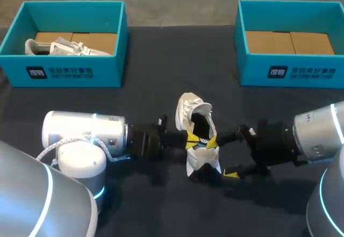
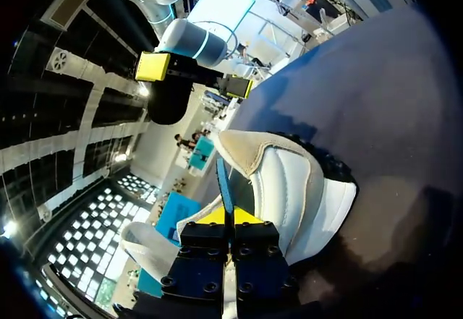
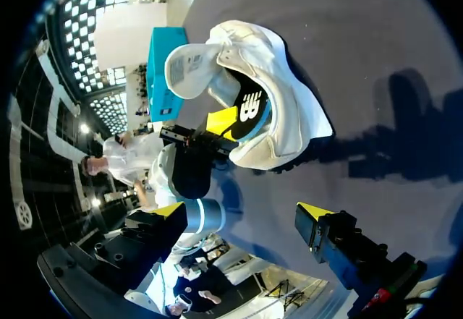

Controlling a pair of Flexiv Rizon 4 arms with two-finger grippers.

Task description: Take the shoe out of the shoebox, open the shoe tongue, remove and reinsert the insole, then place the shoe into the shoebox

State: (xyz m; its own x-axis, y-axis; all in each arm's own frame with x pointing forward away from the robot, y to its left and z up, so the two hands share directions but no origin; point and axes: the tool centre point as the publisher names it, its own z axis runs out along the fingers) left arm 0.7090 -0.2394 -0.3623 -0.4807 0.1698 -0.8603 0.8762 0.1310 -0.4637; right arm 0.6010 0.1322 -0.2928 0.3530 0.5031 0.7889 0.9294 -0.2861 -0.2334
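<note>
Head view, left box (image 1: 75,73): spare shoe (image 1: 54,47) inside, part hidden by wall.
Left gripper (image 1: 191,142): clamped on thin blue edge in shoe (image 1: 196,113) mouth; tips mostly hidden.
Shoe: mid-table, tongue folded out.
Right gripper (image 1: 223,158): fingers apart, beside shoe.
Right box (image 1: 290,70): cut off at edge.

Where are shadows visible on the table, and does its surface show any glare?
Head view: the dark table shows almost no shadows or glare. Right wrist view: a clear dark shadow lies on the table beside the white shoe. Left wrist view: shade under the shoe's sole, a pale sheen on the table beyond it.
</note>
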